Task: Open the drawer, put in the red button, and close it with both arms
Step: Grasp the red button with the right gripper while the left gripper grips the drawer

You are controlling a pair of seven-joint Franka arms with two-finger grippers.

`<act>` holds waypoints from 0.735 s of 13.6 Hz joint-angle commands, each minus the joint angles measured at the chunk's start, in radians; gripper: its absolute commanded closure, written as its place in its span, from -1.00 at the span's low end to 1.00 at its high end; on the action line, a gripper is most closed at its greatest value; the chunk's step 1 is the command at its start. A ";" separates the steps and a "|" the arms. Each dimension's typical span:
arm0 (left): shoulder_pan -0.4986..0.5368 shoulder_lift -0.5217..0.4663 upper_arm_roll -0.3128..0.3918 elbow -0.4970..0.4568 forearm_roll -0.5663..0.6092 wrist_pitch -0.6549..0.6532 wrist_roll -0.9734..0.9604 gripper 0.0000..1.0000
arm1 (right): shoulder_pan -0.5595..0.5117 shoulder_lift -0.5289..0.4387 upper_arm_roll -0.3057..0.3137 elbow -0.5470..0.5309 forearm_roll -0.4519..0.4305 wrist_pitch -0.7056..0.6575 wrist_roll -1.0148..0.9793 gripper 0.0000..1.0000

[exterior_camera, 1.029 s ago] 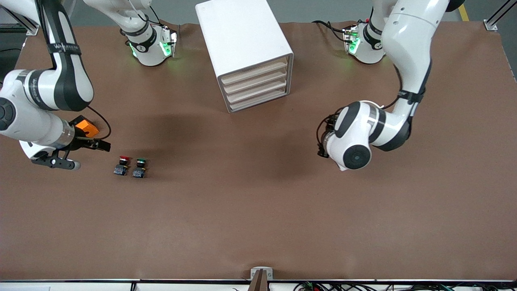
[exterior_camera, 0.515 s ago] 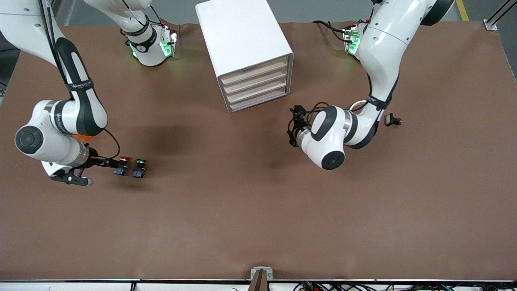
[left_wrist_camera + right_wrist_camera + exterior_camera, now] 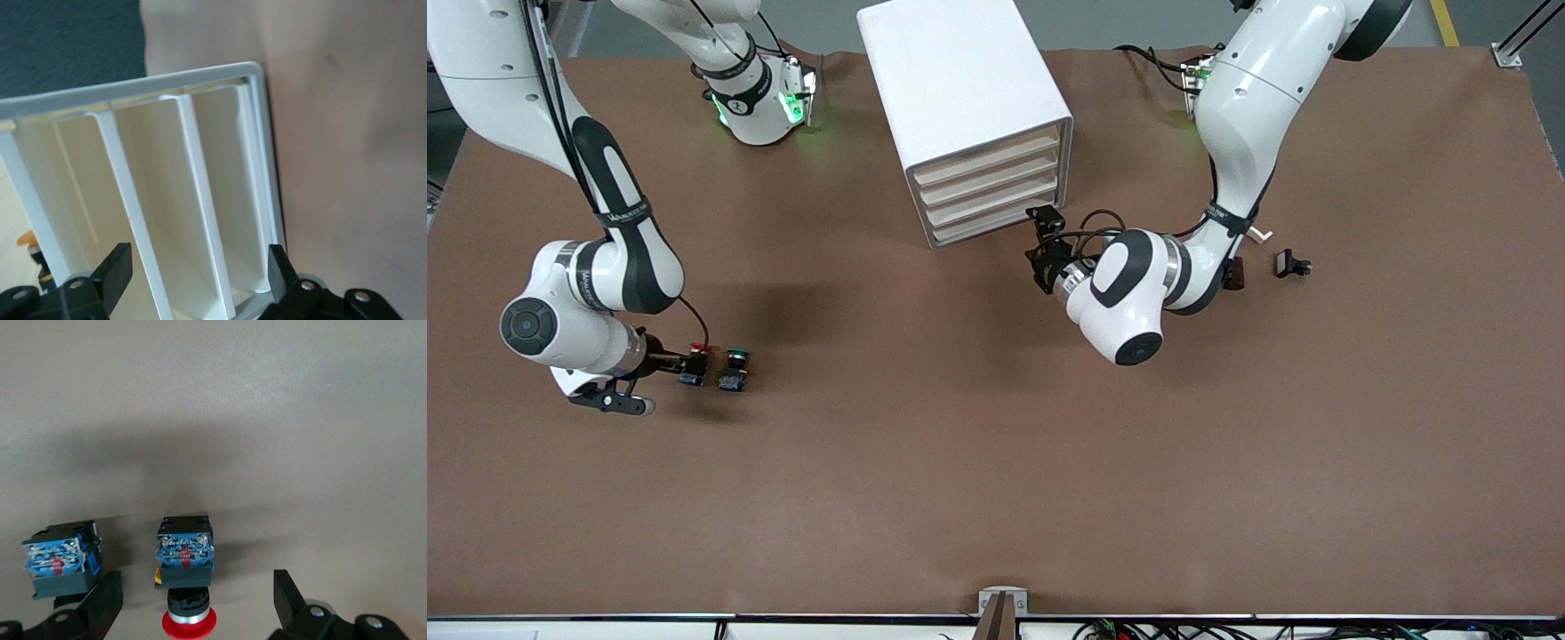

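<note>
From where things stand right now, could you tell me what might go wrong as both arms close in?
1. The green button stands right beside the red button; the right tool, open around the red one, could nudge or catch its neighbour.
2. The left tool is open at the cabinet front, whose drawers sit closely stacked; it may hook the wrong one.
3. A small black part lies near the left arm and could be swept.

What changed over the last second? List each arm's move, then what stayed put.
The right pincer swung from beside the orange cube down to the red button, fingers open on either side of it, not yet gripping. The left pincer travelled from mid-table up to the cabinet front, open at the drawers. Both buttons, the green button included, and the closed drawers stayed put.
</note>
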 commanded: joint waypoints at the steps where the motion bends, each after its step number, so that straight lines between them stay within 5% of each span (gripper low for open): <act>1: -0.033 0.036 0.003 0.023 -0.069 -0.034 -0.065 -0.56 | -0.015 0.022 0.014 0.011 -0.011 0.015 0.012 -1.00; 9: -0.099 0.067 0.003 0.020 -0.159 -0.065 -0.117 -0.42 | -0.011 0.076 0.014 0.013 -0.009 0.080 0.015 -1.00; 10: -0.111 0.070 0.003 0.020 -0.167 -0.069 -0.119 -0.39 | -0.010 0.076 0.014 0.013 -0.009 0.080 0.015 -0.82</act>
